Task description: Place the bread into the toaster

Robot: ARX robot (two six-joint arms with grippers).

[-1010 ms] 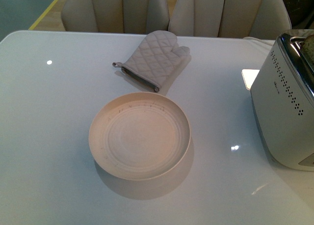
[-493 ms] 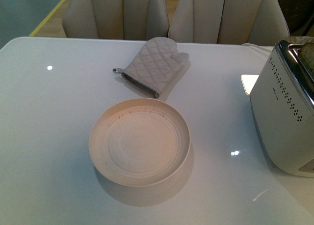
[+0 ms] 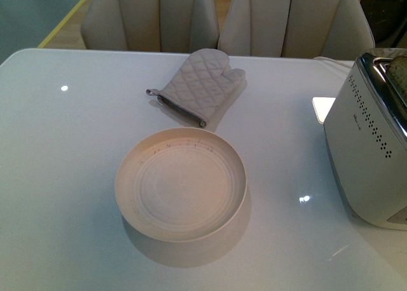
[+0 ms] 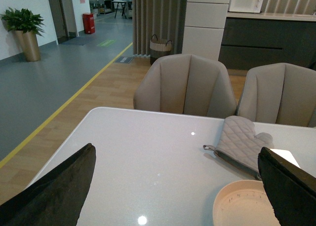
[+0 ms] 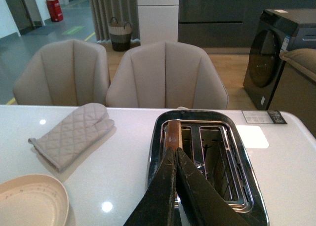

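On the glossy white table (image 3: 63,176), a round cream ceramic plate (image 3: 181,184) sits at centre. A quilted grey oven mitt (image 3: 198,85) lies at its 12 o'clock, apart from it. The boxy white toaster with a chrome top (image 3: 369,151) stands at 3 o'clock, cut off by the front view's edge. The brown-crusted slice of bread (image 5: 173,132) stands in one toaster slot, only its crust edge showing. The right pincer (image 5: 176,186) hangs over the toaster with its black fingers pressed together, empty. The left pincer (image 4: 177,186) is spread wide above the table, only its two fingertips in frame.
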